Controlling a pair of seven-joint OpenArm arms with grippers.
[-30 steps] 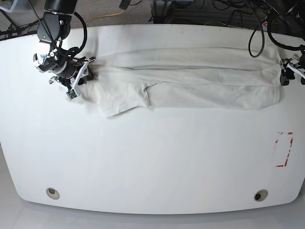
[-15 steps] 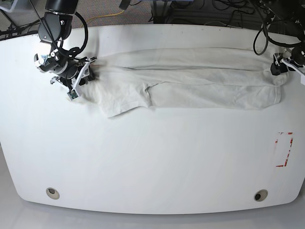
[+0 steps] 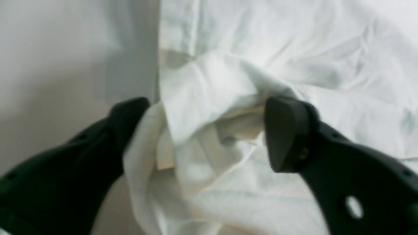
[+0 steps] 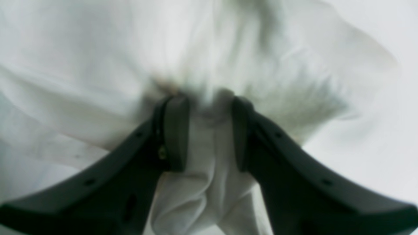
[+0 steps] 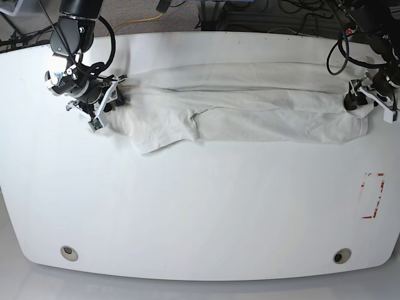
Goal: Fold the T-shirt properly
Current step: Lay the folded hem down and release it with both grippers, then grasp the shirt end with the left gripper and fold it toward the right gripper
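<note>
The off-white T-shirt (image 5: 250,109) lies in a long folded band across the far half of the white table (image 5: 200,206), one sleeve pointing toward the front. No print shows. At the band's left end, my right gripper (image 5: 106,100) is shut on a bunch of the cloth; in the right wrist view the fabric (image 4: 209,156) fills the narrow gap in the right gripper (image 4: 209,111). At the right end, my left gripper (image 5: 355,99) sits over the hem. The left gripper (image 3: 205,107) has its jaws wide apart, with a crumpled fold of T-shirt (image 3: 209,98) between them.
A red-marked rectangle (image 5: 373,195) is taped near the table's right edge. Two round cable holes (image 5: 69,253) (image 5: 342,255) sit near the front edge. Dark cables (image 5: 294,19) and a floor lie beyond the back edge.
My left gripper has moved inward from the table's right edge onto the shirt's hem, bunching it, and its jaws have narrowed slightly. The right gripper holds still.
</note>
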